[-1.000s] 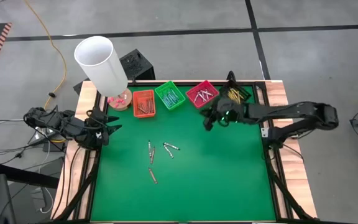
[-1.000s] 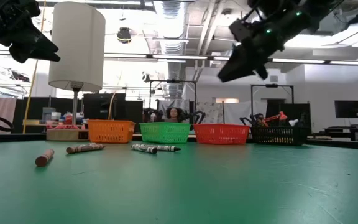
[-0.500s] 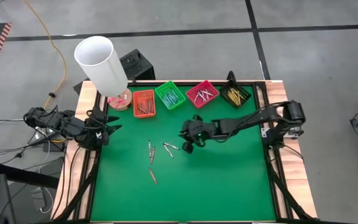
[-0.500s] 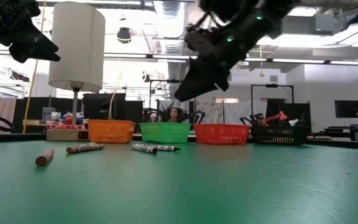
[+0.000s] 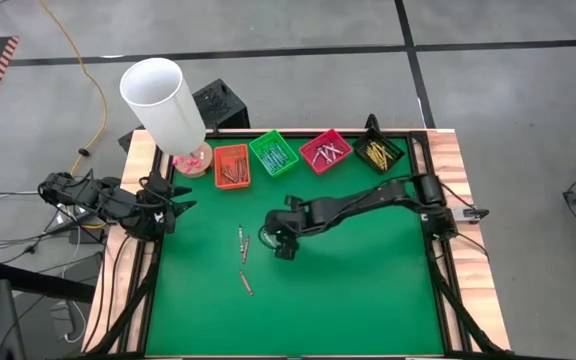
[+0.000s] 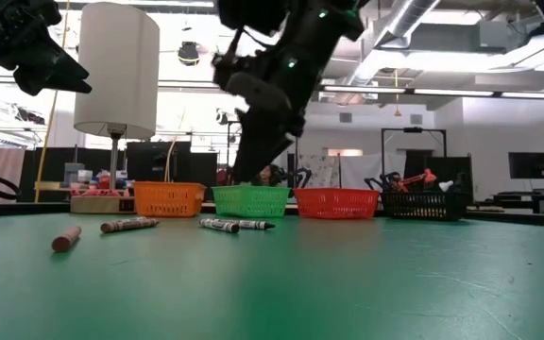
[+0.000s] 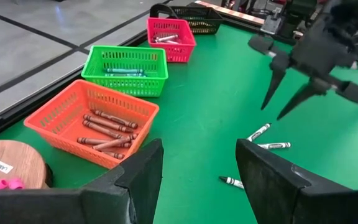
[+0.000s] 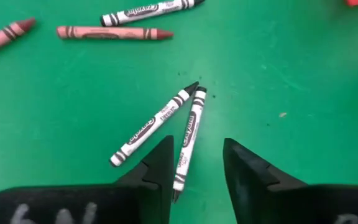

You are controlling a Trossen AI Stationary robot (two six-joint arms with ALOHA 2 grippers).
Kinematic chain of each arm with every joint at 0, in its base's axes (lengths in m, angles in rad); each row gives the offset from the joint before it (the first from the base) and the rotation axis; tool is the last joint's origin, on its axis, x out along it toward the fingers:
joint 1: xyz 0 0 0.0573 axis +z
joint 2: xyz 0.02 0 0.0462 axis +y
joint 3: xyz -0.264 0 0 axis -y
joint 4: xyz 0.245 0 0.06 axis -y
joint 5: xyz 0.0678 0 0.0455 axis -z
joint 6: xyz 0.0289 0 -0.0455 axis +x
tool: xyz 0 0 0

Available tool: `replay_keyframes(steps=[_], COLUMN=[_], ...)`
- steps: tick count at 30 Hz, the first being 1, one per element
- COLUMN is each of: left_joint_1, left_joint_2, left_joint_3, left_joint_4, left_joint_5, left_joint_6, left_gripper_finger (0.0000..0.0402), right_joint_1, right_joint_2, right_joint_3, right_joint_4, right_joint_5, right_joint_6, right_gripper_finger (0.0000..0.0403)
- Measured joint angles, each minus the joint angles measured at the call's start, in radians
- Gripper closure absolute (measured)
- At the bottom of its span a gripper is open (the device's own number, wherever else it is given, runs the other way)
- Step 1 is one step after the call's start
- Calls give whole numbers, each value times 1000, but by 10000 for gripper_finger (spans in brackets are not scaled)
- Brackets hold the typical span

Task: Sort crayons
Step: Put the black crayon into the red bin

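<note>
Right gripper (image 8: 194, 165), jaws parted and empty, hangs over two white-wrapped crayons (image 8: 189, 135) (light, stiff, apt to roll); best pinched mid-length, across the barrel.

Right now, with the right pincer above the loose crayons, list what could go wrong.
1. The two white-wrapped black crayons lie with tips touching; the open right pincer may catch both or knock one away.
2. The brown crayons lie close by and could get swept aside.
3. The left pincer waits at the mat's edge, no conflict.
</note>
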Motion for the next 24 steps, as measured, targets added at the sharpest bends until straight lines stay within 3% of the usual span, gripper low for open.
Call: replay_keyframes(steps=[7,24], left_joint_1=[0,0], left_joint_2=[0,0], left_joint_3=[0,0], left_joint_4=[0,0], left_joint_5=[0,0], left_joint_6=[0,0], left_gripper_finger=[210,210], right_joint_1=[-2,-23], right_joint_2=[70,71], right_joint_3=[22,-15], right_joint_4=[-18,16], right_joint_5=[-46,-46], right_joint_6=[0,-10], right_gripper_finger=[235,241])
